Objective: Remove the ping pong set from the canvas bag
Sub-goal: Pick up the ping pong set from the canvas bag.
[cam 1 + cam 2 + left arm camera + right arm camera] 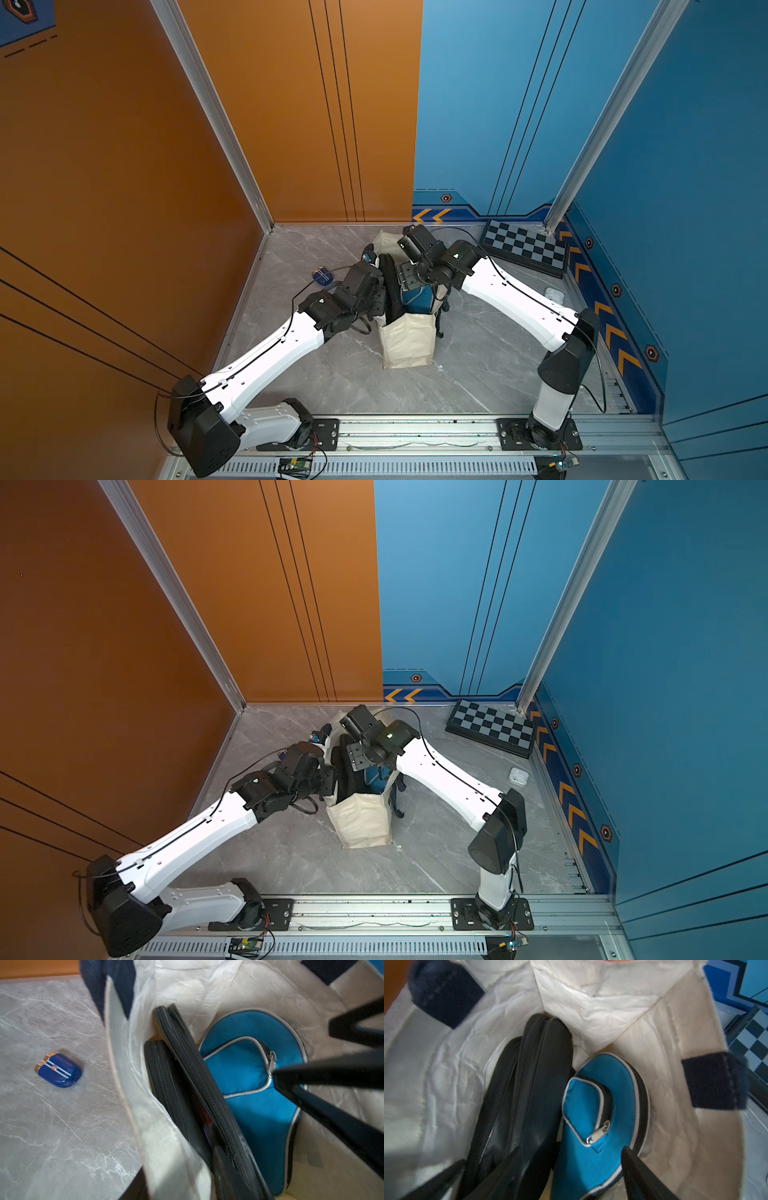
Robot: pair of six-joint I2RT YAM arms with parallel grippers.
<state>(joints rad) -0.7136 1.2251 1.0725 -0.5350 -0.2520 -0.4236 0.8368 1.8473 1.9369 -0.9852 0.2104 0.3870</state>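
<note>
Along the near edge runs the aluminium rail (415, 432); beyond it, mid-table, the cream canvas tote bag (409, 345) stands open. Inside it, on edge, sit two black zip-edged flat pouches (199, 1084) at left and a blue paddle-shaped fabric case with grey piping (245, 1068) at right. The right gripper (301, 1051) is spread wide above the blue case, one fingertip by its zip pull (272, 1061). The left gripper (379, 293) is at the bag's left rim; its jaws are partly open; I cannot tell whether they are moving. By their looks, all are light: pinch the stiff, slick pouches by their top edge, the soft case by its piped rim.
</note>
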